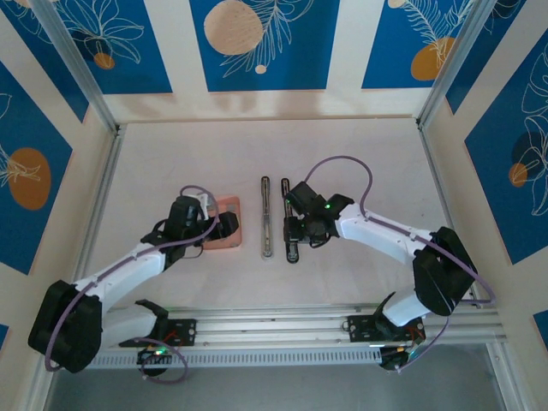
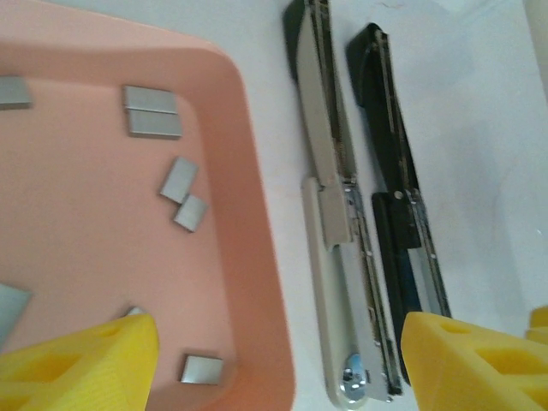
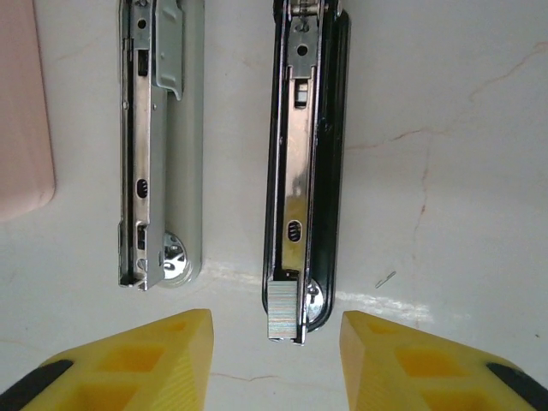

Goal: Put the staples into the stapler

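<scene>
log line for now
left hand: open over pink tray rim | right hand: open at stapler end | staples: loose in tray

The pale, faintly veined counter (image 1: 368, 154) carries a salmon-pink tray (image 1: 233, 204) on the left. Just beside it lie two staplers (image 2: 330, 223), one silver-white and one black, parallel. A thin metal sliver (image 3: 385, 278) lies nearby.

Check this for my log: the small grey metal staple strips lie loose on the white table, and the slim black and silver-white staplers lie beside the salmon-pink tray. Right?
One slip: the small grey metal staple strips lie loose inside the salmon-pink tray, not on the white table; the left wrist view shows it. The slim black and silver-white staplers do lie beside that tray.
</scene>
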